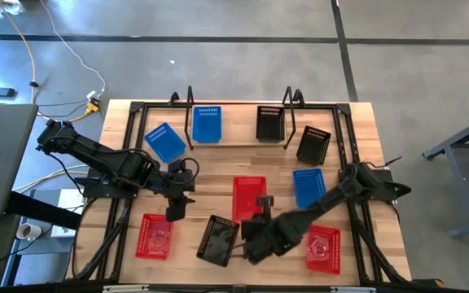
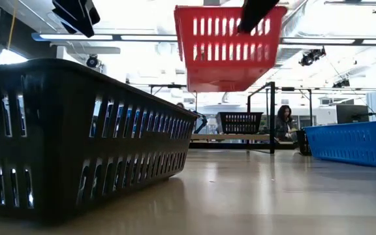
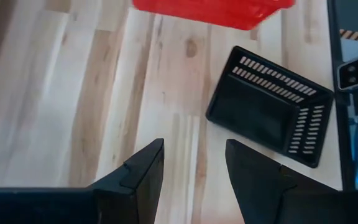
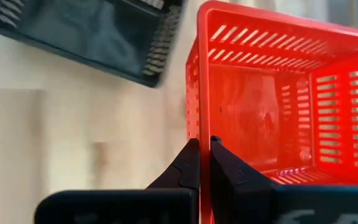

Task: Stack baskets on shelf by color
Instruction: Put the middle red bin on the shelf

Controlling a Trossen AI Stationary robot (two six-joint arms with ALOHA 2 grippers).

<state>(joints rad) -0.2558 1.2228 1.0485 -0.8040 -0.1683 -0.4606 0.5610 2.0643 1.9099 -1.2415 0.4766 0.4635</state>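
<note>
Nine baskets: all in play, three of each colour, spread over the table.
Right gripper: here it is at the front middle of the table, clamped tight on the near wall of a red basket, fingers pinched together over the rim.
Held red basket: up in the air! The low view shows it hanging clear of the table, its slotted side facing the camera, the gripper biting its upper edge.
Right wrist view: fingers meet on the red rim, basket interior open just beyond them, a black basket lying off to the side on the wood.
Left gripper: hovering over bare table at the front left, fingers apart, holding nothing.
Nearest to the left gripper: a red basket just in front of it, and the front black basket lying tilted between the two grippers.
Left wrist view: spread fingers over bare planks, the black basket beyond them, an edge of the lifted red one farther on.
Shelf: at the back of the table, between its two black wire uprights.
On the shelf: one blue basket towards the left end, one black basket towards the right end, apart from each other.
Beside the shelf: a blue basket angled at its left end, a black basket angled at its right end.
Right side of table: a blue basket near the right arm, a red basket at the front right.
</note>
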